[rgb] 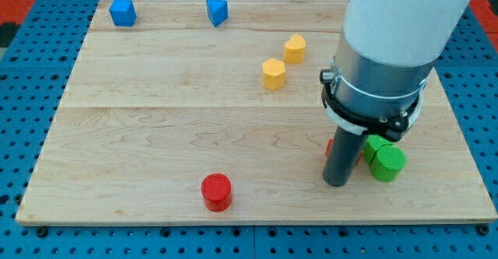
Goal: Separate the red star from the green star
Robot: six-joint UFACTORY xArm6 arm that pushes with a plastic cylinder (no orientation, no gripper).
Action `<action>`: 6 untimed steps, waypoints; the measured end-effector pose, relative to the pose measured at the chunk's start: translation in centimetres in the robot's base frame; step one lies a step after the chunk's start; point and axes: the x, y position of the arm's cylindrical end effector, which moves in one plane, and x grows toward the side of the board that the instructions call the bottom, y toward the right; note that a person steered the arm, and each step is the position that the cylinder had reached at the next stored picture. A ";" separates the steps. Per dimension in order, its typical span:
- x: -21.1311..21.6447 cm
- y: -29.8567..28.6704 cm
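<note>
No writing shows anywhere. Nearest, a red cylinder (216,190) sits near the board's (156,134) bottom edge. My tip (337,183), a bare rod with no claw, stands left of the green blocks (383,157); a red sliver (329,147) peeks behind it, shape unclear. Farther: two yellow blocks (274,73), two blue blocks (123,12).
</note>
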 end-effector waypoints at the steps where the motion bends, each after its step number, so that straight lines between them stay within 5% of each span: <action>1: -6.3 -2.0; 2: -6.9 -1.9; 3: -1.4 -2.7; 6: -9.8 6.6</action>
